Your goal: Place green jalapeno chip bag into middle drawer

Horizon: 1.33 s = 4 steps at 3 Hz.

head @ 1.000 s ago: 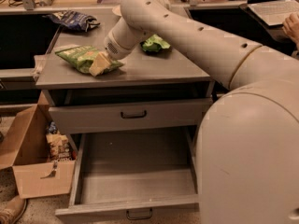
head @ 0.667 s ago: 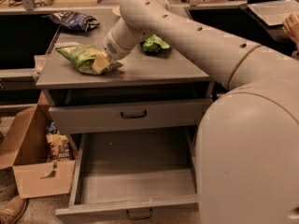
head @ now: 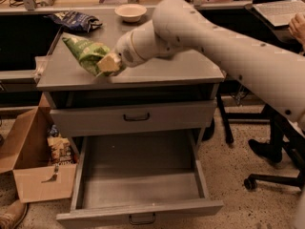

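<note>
The green jalapeno chip bag, light green with yellowish print, is held tilted above the left part of the cabinet top. My gripper is shut on the bag's lower right end, and the bag's other end points up and to the left. The middle drawer is pulled wide open below, grey with a flat bare floor and a dark bow handle on its front panel. It lies below and to the right of the gripper.
The upper drawer is closed. A dark blue bag and a white bowl lie at the back of the top. An open cardboard box stands left of the drawer. A chair base and a shoe are on the right.
The bag lay flat on the cabinet top with the gripper on it; now it is lifted and tilted in the gripper. The second green bag is now hidden behind the arm.
</note>
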Available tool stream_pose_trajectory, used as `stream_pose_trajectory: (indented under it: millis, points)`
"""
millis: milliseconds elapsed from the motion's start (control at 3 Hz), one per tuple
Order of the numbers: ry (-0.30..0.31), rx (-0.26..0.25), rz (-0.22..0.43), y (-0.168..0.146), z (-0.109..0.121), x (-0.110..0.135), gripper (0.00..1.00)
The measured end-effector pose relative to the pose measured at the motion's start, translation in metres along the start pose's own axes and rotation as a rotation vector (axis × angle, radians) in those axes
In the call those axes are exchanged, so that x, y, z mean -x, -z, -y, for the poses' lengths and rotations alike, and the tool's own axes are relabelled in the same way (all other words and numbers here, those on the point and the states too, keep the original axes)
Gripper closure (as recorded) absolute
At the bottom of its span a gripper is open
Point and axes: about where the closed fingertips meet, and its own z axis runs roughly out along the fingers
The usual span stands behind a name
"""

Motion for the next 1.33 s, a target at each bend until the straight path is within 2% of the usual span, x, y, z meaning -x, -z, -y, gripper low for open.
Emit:
stream_pose_trajectory:
  millis: [333,667,1000,1333]
  points:
    - [-0.004,0.109,0.082,0.015,-0.064,-0.024,1.0]
    - [0.007,0.142,0.155,0.033,-0.085,-0.012,1.0]
    - [0.008,0.14,0.153,0.033,-0.084,-0.012,1.0]
    - [0.122,0.213,0.06,0.021,-0.107,-0.031,1.0]
